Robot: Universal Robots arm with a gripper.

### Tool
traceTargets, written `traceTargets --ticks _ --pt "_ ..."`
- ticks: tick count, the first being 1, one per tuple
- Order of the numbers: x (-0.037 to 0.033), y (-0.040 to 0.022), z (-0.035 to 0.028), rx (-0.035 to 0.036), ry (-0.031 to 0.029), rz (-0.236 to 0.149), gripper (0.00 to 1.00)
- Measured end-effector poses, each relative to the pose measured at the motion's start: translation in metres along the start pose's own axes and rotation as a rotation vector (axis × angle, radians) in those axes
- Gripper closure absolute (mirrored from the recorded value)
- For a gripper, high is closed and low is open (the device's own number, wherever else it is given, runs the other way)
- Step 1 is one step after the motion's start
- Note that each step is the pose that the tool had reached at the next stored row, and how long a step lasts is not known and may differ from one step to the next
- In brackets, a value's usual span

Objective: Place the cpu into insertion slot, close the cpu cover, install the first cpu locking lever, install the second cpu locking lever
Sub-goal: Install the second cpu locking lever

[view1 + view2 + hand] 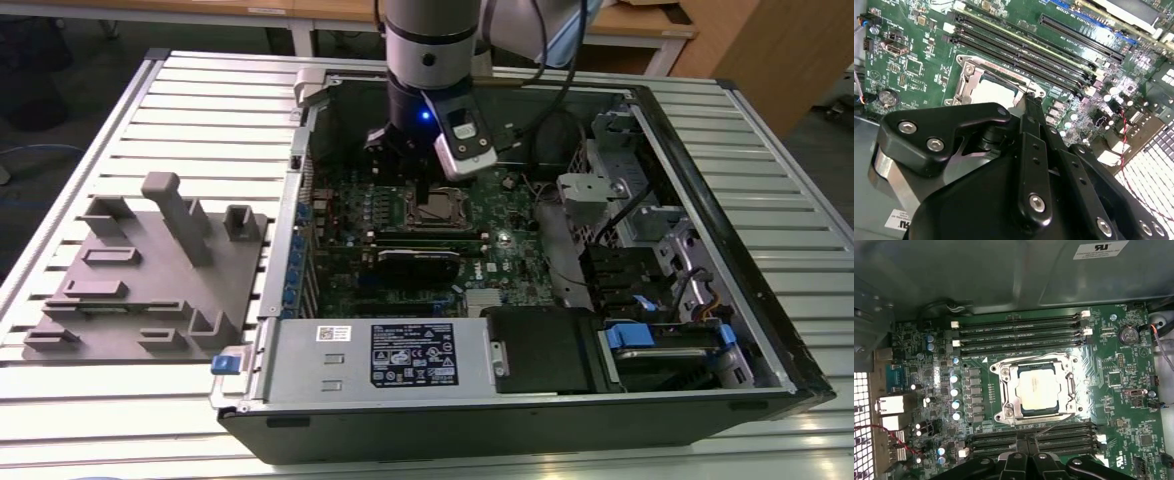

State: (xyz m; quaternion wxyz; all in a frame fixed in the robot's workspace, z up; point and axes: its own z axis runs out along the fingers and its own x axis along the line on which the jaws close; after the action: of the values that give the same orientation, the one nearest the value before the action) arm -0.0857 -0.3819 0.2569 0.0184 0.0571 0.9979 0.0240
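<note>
Silvery metal shows where the cpu [1037,388] already lies flat in the insertion slot [1004,416], with the cpu cover [1070,385] down around it, so it cannot slip. The gripper [1027,440] hangs just beside the slot with its fingers pinched nearly together, holding nothing. White stickers carry print, too small to read.

Silvery-grey cpu [1036,388] on green motherboard [1124,390]; black gripper [1029,107].
</note>
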Motion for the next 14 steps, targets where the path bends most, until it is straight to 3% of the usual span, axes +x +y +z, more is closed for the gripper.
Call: traceTargets --ticks 14 --pt "0.0001 -0.0008 0.0058 -0.0008 0.0000 -0.001 0.90"
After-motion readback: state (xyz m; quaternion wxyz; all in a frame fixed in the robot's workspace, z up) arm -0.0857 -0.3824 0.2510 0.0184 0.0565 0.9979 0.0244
